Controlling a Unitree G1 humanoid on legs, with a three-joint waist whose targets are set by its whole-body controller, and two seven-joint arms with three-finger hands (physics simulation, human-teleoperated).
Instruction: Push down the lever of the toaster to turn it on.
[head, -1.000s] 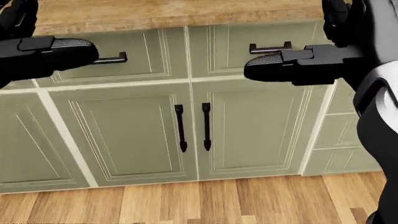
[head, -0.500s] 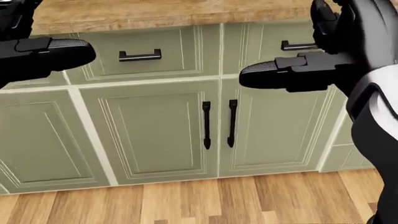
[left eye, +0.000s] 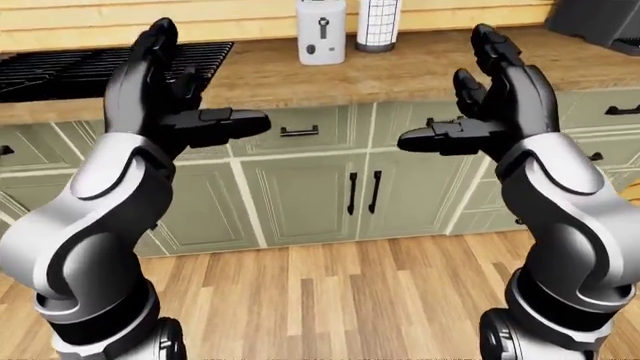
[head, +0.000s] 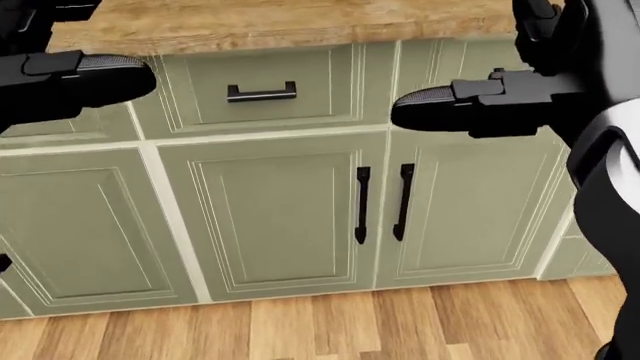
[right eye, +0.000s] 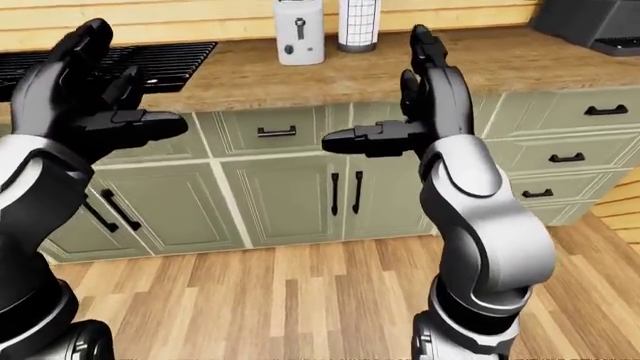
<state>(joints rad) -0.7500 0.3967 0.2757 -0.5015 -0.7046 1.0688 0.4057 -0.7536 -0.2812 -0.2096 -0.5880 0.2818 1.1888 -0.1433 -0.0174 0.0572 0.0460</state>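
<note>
In your head view the toaster does not appear at all: that camera looks down at the green cabinet doors (head: 270, 217), the edge of the wooden counter (head: 280, 22) and a strip of wooden floor (head: 330, 330), and both black hands and the white right forearm enter from the sides. You must use the eye views to find it. There the toaster (left eye: 321, 31) stands upright on the counter near the top of the picture, just left of a white cylinder with a dark grid pattern (left eye: 378, 24), and its top is cut off by the frame. It is a white box with a dark vertical slot and a small dark lever (left eye: 322, 27) in that slot; the lever is too small to say how high it sits. A black stove grate (left eye: 60, 67) lies at the left on the counter, and a dark appliance (right eye: 590, 22) at the top right is cut off. Your left hand (left eye: 165, 90) and your right hand (left eye: 490, 97) are both raised, with fingers spread wide and nothing inside them, well apart from the toaster.
</note>
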